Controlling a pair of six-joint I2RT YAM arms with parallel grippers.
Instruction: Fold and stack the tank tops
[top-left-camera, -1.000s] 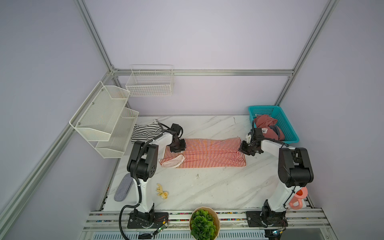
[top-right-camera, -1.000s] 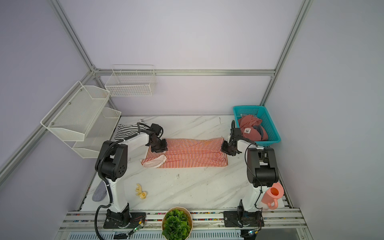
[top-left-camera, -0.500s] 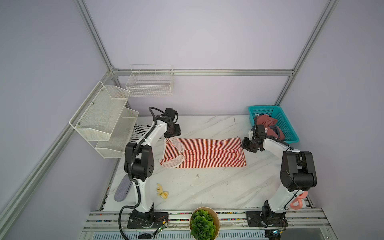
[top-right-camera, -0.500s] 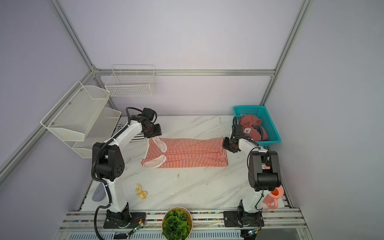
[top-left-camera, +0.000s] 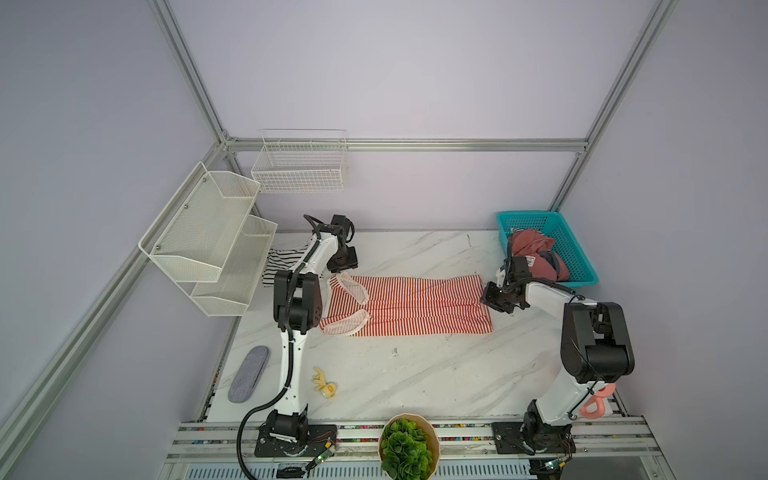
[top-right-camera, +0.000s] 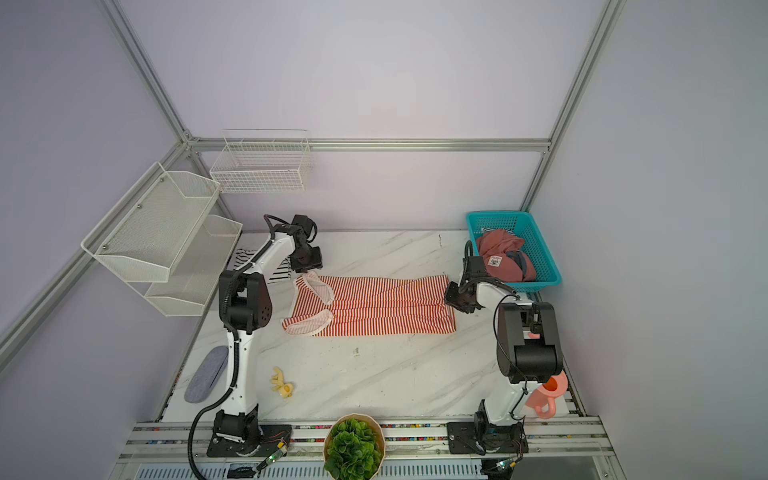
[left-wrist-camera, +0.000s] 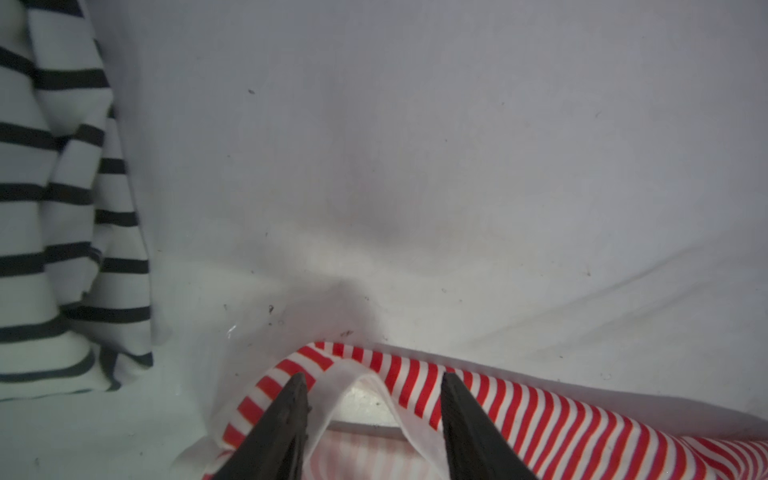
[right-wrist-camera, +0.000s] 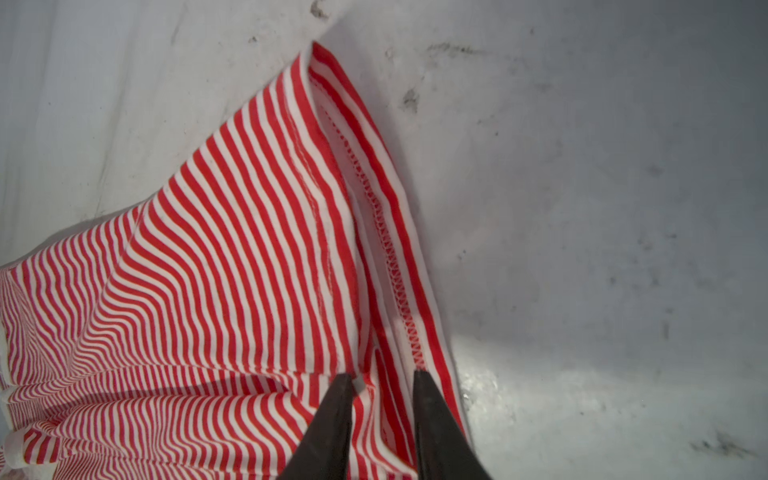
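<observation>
The red-and-white striped soft tank top (top-left-camera: 415, 305) lies spread lengthwise on the white marble-patterned table (top-left-camera: 415, 374). It reaches from one gripper to the other, with the hem toward the right one and the white-trimmed straps toward the left one. That layout looks deliberate, since a garment drawn long and flat gives clean edges to fold along.

The right gripper (right-wrist-camera: 384, 376) sits near the middle of the hem with its black fingers drawn close on the stitched edge. The stripes bend in toward the fingertips, so I judge the cloth is pinched there, either to anchor that end or to carry it over.

The left gripper (left-wrist-camera: 374, 378) hangs just above a strap with its fingers apart, holding nothing. The white-edged loop of the strap lies below the gap (well lined up for a pinch, should that come next).

Just beside the left gripper, on the side away from the red stripes, rests the black-and-white striped tank top (left-wrist-camera: 62, 208). It lies in layers, though I cannot tell how neatly. Set aside like this, it leaves the middle of the table free for folding.

Behind the right gripper stands a teal plastic basket (top-left-camera: 582, 257) holding a plain dusty-red garment (top-left-camera: 532, 249), which is no part of this job.
</observation>
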